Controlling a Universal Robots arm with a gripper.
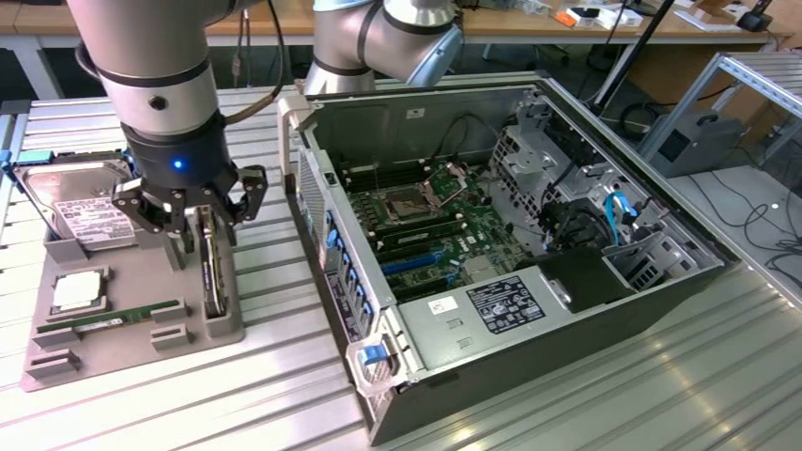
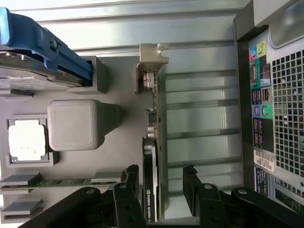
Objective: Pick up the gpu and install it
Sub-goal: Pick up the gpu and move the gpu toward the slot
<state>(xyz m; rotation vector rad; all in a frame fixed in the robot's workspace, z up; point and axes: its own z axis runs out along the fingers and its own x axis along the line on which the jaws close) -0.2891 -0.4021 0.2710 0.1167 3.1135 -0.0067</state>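
Fingers (image 2: 191, 179) of the gripper (image 2: 161, 176) stand wide apart, holding nothing. They straddle the gpu (image 2: 155, 128), which stands on its thin edge in a slot of the grey holder tray (image 2: 118, 85). In the wrist view one finger sits just beside the card's black cooler side; whether it touches cannot be told. The other finger is apart from the card's bare side, with a clear gap between them. The card's metal bracket end lies away from the fingers.

The exterior view shows the arm coming down over the tray (image 1: 126, 352), with the gripper (image 1: 201, 224) low over the gpu (image 1: 214, 282). The tray is at the exterior view's left, and the open computer case (image 1: 501, 244), its motherboard exposed, lies on its side just beside it on the ribbed metal table (image 1: 626, 395). Also on the tray are a hard drive (image 1: 88, 214), a processor chip (image 1: 78, 291) and a green memory stick (image 1: 107, 322).

The wrist view gives the close gap around the card and the case's rear ports (image 2: 259, 97).
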